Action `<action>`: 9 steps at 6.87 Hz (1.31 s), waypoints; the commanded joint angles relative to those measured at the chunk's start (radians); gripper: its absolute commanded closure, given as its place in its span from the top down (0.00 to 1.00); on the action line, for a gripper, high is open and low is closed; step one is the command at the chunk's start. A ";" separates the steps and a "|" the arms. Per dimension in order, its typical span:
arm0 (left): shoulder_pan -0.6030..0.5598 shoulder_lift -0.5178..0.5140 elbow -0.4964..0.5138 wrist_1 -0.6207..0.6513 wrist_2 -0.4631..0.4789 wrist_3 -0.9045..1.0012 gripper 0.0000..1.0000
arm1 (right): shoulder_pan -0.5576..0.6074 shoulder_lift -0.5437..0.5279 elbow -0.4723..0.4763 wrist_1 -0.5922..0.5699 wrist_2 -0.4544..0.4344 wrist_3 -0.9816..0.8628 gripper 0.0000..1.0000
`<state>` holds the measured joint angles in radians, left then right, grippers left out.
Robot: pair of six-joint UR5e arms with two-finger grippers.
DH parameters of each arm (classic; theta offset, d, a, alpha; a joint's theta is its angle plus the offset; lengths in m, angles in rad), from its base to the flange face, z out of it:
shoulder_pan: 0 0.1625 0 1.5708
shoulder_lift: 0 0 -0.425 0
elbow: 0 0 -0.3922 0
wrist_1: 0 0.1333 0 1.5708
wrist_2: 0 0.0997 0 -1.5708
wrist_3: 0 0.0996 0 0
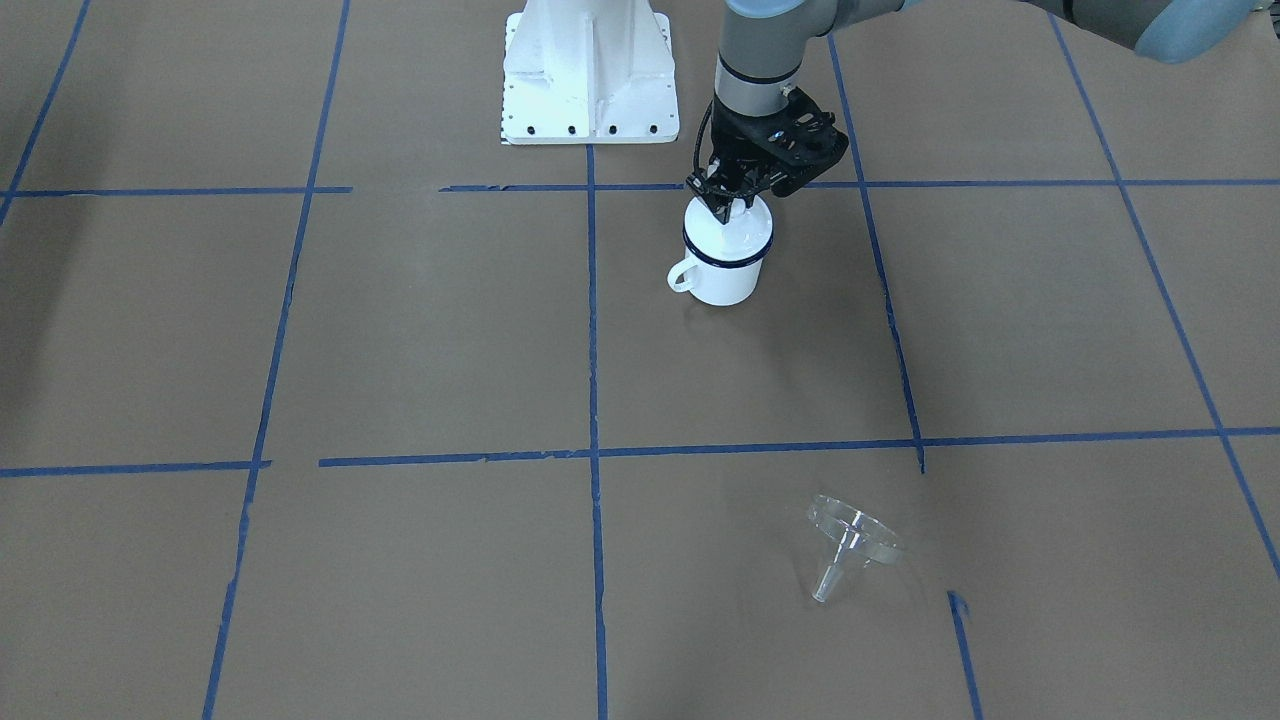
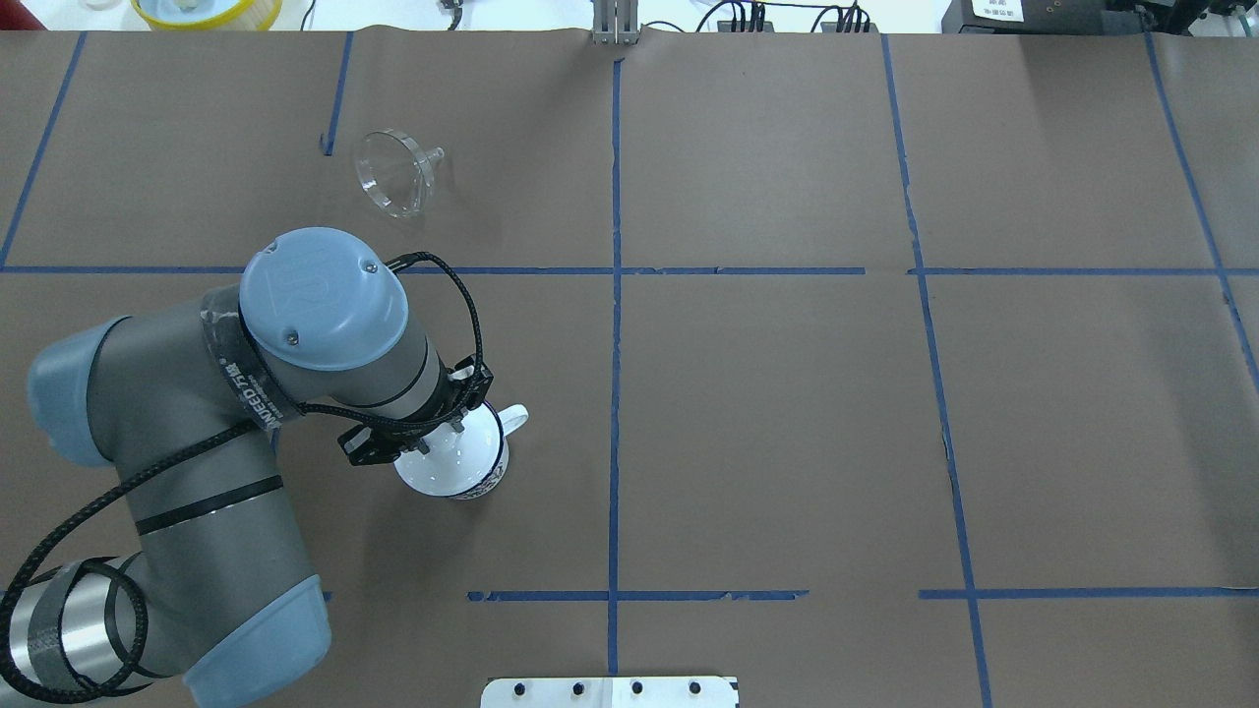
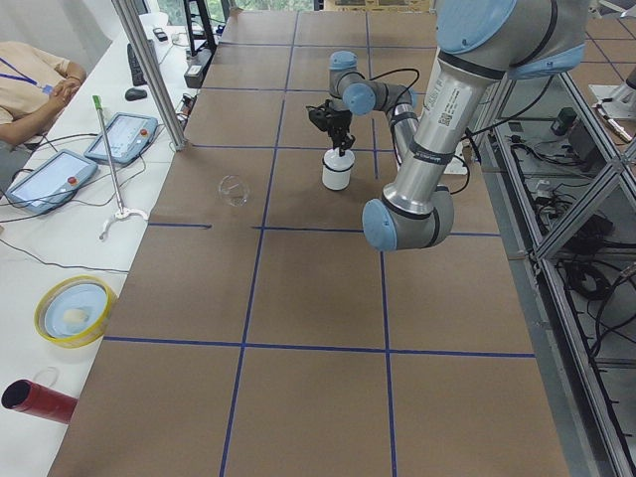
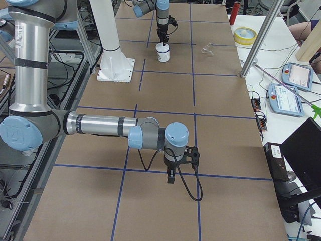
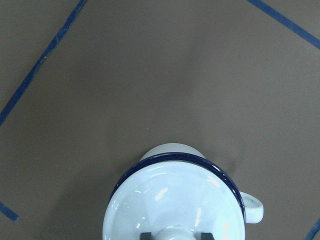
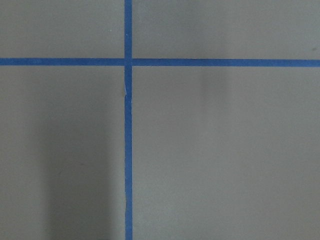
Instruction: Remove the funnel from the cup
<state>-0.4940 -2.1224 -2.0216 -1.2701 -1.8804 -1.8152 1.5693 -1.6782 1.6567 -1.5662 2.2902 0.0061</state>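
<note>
A brown paper-covered bench [image 3: 308, 298] is marked with a grid of blue tape lines [image 1: 592, 330]. Beside the bench, a white side table [image 3: 30, 288] holds two flat grey-edged screens [image 3: 47, 179], perhaps control pendants, and a yellow-rimmed round dish [image 3: 75, 310].

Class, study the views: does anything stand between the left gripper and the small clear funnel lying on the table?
Nothing visible does. The left gripper sits at the knob of the white domed lid on the white enamel mug; the small clear funnel lies apart on bare brown paper, only flat blue tape between.
</note>
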 commanded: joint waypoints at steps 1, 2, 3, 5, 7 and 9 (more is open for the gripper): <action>0.000 0.001 0.003 0.000 0.001 -0.001 0.43 | 0.000 0.000 0.000 0.000 0.000 0.000 1.00; 0.000 0.001 0.001 0.000 0.001 -0.001 0.99 | 0.000 0.000 0.000 0.000 0.000 0.000 1.00; -0.001 0.001 0.000 -0.002 0.003 -0.001 1.00 | 0.000 0.000 0.000 0.000 0.000 0.000 1.00; -0.047 0.002 -0.006 -0.003 0.004 0.023 1.00 | 0.000 0.000 0.000 0.000 0.000 0.000 1.00; -0.186 0.018 -0.009 -0.040 -0.008 0.290 1.00 | 0.000 0.000 0.000 0.000 0.000 0.000 1.00; -0.379 0.085 -0.003 -0.061 -0.098 0.568 1.00 | 0.000 0.000 0.000 0.000 0.000 0.000 1.00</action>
<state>-0.7616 -2.0740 -2.0283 -1.3210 -1.9181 -1.4224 1.5693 -1.6781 1.6562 -1.5662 2.2902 0.0061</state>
